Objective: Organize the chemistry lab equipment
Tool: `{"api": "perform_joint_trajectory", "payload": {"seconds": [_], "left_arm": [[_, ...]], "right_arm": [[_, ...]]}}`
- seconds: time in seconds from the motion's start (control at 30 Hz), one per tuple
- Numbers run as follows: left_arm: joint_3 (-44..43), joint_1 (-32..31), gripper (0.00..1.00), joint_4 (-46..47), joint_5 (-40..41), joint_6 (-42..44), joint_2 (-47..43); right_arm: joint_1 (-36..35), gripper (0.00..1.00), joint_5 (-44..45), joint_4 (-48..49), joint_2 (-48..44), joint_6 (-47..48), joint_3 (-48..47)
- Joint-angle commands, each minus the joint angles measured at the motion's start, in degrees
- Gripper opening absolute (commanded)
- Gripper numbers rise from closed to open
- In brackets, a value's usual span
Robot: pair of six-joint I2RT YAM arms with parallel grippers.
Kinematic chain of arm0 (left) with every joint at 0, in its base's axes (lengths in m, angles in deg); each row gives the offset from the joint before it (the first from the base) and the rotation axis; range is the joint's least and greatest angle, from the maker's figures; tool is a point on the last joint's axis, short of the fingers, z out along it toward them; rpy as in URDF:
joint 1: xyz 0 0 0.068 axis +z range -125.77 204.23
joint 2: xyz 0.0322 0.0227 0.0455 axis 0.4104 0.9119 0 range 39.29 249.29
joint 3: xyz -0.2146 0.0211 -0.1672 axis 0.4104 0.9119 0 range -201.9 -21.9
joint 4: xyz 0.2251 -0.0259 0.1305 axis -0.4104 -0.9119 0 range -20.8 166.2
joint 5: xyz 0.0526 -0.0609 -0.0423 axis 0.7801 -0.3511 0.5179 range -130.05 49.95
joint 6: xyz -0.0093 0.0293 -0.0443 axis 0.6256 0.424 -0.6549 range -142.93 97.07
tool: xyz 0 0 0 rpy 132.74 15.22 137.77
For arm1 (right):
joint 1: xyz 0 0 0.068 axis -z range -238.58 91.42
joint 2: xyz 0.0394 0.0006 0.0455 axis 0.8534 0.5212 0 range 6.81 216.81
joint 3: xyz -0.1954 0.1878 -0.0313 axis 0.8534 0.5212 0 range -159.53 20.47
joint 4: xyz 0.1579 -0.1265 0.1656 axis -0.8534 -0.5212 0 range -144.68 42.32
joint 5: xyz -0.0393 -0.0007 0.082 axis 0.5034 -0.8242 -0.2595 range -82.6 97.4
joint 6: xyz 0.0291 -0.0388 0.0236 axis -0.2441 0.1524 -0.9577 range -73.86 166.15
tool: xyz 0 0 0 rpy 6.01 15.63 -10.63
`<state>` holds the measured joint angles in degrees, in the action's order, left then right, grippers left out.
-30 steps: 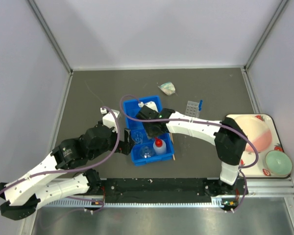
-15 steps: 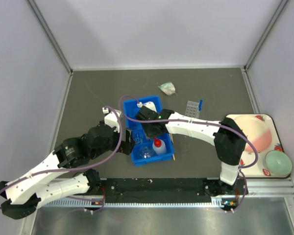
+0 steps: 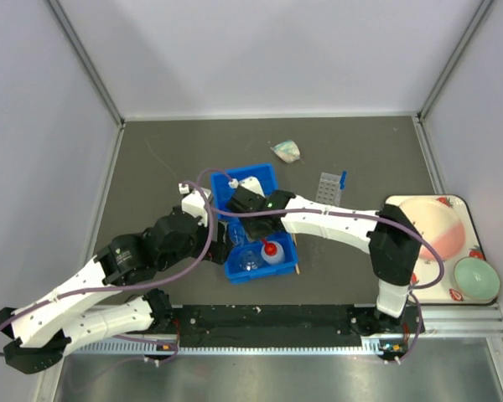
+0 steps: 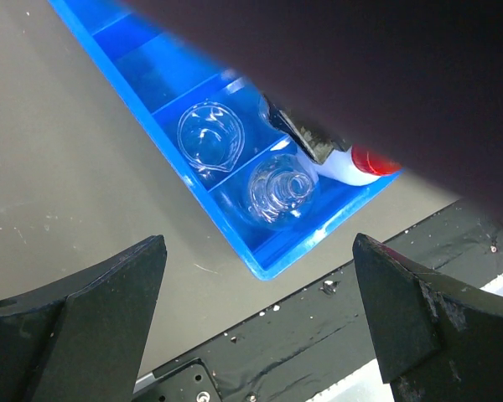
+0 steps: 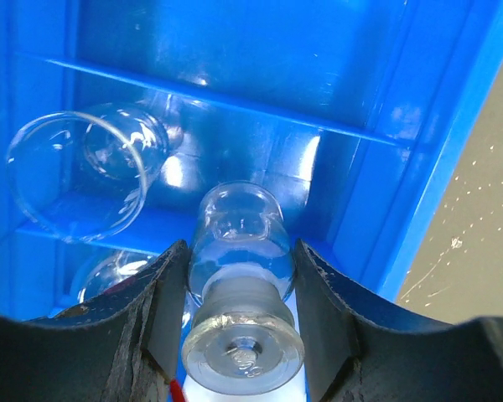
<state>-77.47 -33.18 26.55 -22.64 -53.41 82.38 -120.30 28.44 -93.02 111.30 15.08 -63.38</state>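
The small clear glass bottle (image 5: 237, 243), round-shouldered with a thick flat stopper, is pinched between the dark pads of my right claw (image 5: 239, 264), over a divider of the glossy blue divided bin (image 5: 377, 75). I can't tell whether it touches the plastic. A clear beaker (image 5: 80, 167) sits in a compartment just beside it. The white squeeze bottle (image 3: 272, 251) with its red nozzle shares the near end with a glass flask (image 4: 281, 188). My left claw (image 4: 258, 251) hangs with its jaws wide apart and holding nothing, at the bin's near corner above the dark grey surface (image 3: 168, 159).
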Motion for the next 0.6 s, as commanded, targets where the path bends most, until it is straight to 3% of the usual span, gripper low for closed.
{"api": "perform_joint_trajectory", "payload": {"seconds": [0.0, 0.57], "left_arm": [[-0.2, 0.2, 0.98, 2.4, -0.1, 0.2, 0.2], [-0.3, 0.2, 0.98, 2.1, -0.5, -0.6, 0.3]], "right_arm": [[-1.8, 0.26, 3.0, -2.1, -5.7, 0.3, -4.0], [-1.2, 0.27, 6.7, -3.5, -3.2, 3.2, -10.3]]}}
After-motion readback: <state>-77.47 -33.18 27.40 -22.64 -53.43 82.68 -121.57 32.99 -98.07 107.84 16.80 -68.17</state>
